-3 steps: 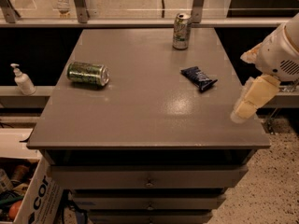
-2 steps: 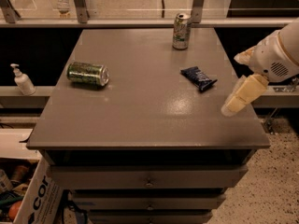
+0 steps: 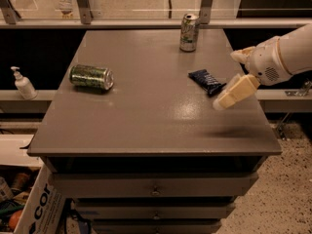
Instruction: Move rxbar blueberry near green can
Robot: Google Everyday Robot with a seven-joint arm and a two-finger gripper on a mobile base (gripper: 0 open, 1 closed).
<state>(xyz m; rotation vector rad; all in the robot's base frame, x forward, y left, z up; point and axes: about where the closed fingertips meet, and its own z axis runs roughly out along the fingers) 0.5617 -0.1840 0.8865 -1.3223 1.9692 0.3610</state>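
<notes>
At right edge of table (image 3: 146,130), gripper (image 3: 226,79) spread and empty, just beside bar (image 3: 207,81) — untouched, well apart from green can (image 3: 91,77) at left. Left to do — 2 steps: grasp, carry.

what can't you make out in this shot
- Snack bar: its right end sits behind the gripper, which hangs over the right side of the table. One view cannot say whether they touch.
- Arm: cut off by the picture's right edge.
- Green can, lying at left: label print too small to read.
- Cardboard box, bottom left: cut off by the edge, lettering only partial.
</notes>
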